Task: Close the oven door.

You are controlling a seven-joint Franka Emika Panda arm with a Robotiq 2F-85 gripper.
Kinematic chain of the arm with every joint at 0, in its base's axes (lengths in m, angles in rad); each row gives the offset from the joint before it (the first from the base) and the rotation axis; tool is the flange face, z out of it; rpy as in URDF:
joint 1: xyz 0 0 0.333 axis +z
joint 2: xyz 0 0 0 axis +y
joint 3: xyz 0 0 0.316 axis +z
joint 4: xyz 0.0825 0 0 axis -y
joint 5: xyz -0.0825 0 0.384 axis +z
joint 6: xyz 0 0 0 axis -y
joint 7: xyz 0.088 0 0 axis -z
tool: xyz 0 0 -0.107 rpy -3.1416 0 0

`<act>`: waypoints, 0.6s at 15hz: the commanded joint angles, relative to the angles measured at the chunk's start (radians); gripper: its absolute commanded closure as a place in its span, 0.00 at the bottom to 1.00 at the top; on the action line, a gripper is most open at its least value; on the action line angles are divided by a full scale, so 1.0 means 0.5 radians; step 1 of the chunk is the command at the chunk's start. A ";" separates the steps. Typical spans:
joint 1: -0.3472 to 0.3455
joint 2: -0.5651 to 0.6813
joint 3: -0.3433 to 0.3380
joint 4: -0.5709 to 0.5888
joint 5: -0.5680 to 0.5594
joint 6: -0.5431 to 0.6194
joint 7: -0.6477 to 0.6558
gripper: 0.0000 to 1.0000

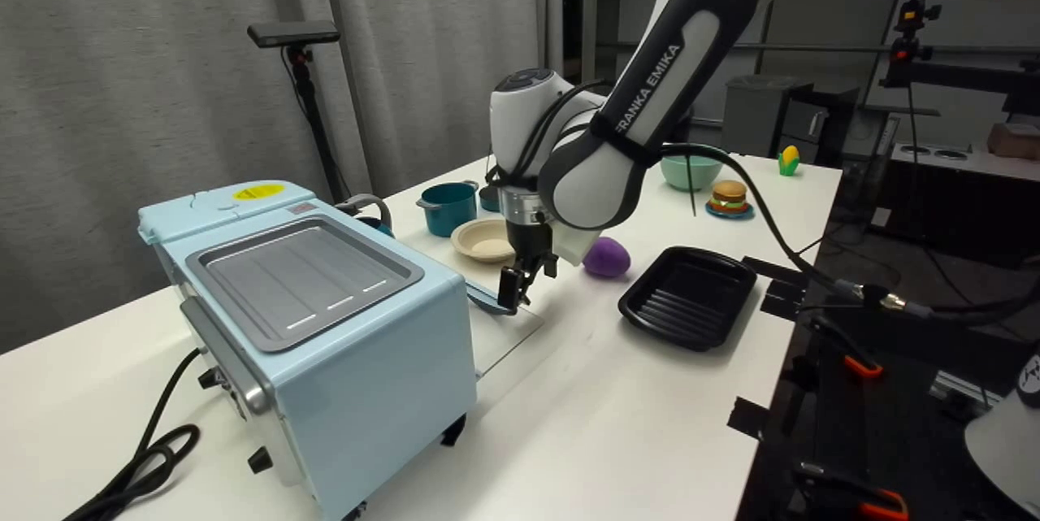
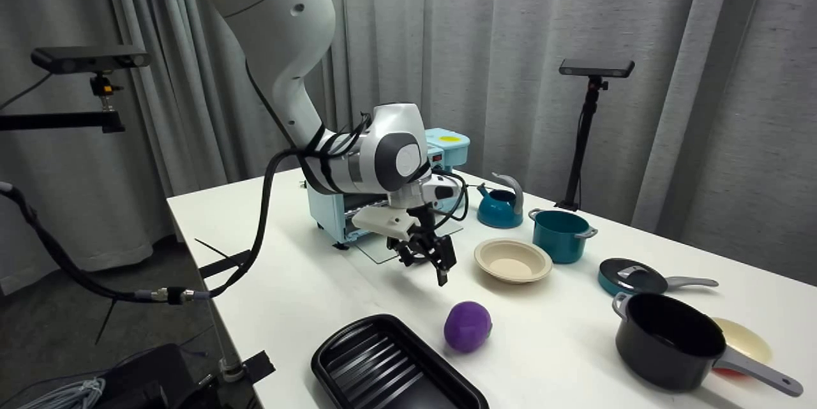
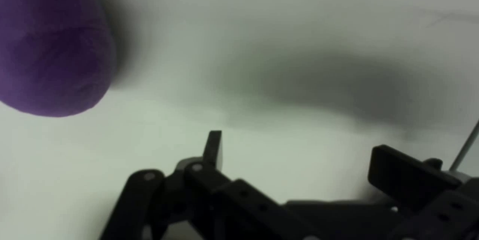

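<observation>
So the oven door (image 1: 501,340) is wide open, its see-through pane lying roughly flat and poking out toward 3 o'clock from the pale-blue toaster oven (image 1: 374,403) in an exterior view. The gripper (image 3: 297,152) hangs right near the door's outer edge, can't tell if they're touching, and the jaws are spread well apart: the wrist view shows white tabletop (image 3: 157,142) in the gap. That view also has a purple egg-shaped object (image 3: 52,45) sitting between 9 and 10 o'clock, clear of the gripper.

Taking the gripper as the middle of the dial in an exterior view, the beige bowl (image 1: 479,249) and the teal two-handled pot (image 1: 449,214) just past it both sit between 10 and 11, and the black ribbed tray (image 1: 689,293) is out at 3. Same dial idea in an exterior view: teal kettle (image 2: 500,210) near 2, lidded teal frying pan (image 2: 629,278) at 3, dark saucepan (image 2: 667,342) between 3 and 4, all of them on the tabletop
</observation>
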 commanded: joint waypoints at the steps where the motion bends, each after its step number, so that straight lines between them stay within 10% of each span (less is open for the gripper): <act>1: -0.047 -0.011 0.107 -0.052 0.069 0.024 -0.123 0.00; 9: -0.408 -0.291 0.408 -0.370 0.550 0.187 -0.676 0.00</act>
